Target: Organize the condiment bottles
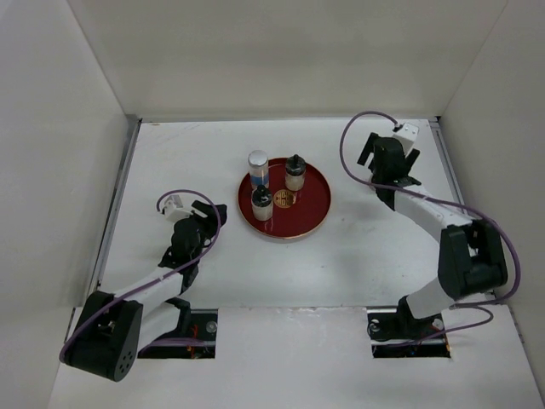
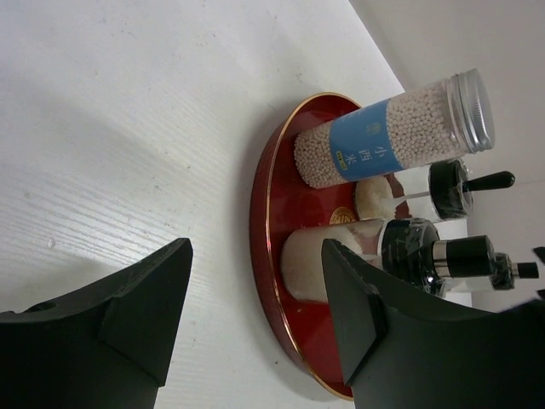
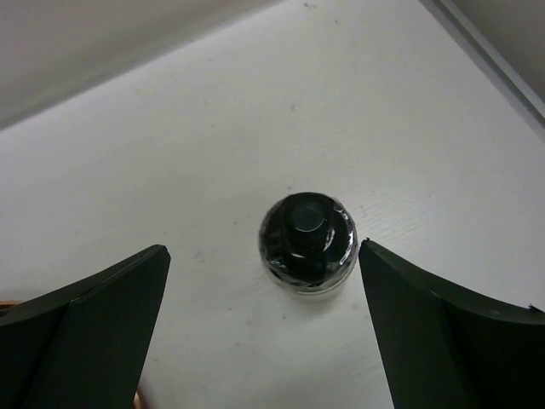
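Three condiment bottles stand on the red round tray: a clear cylinder with a silvery lid and a blue label, and two squat ones with black caps. My left gripper is open and empty just left of the tray. Its wrist view shows the tray rim, the cylinder and the nearer squat bottle ahead of the left gripper. My right gripper hangs wide open at the back right. Below the right gripper a black-capped bottle stands on the table, untouched and hidden in the top view.
White walls enclose the table on three sides. A metal rail runs along the right edge near the right gripper. Purple cables loop from both arms.
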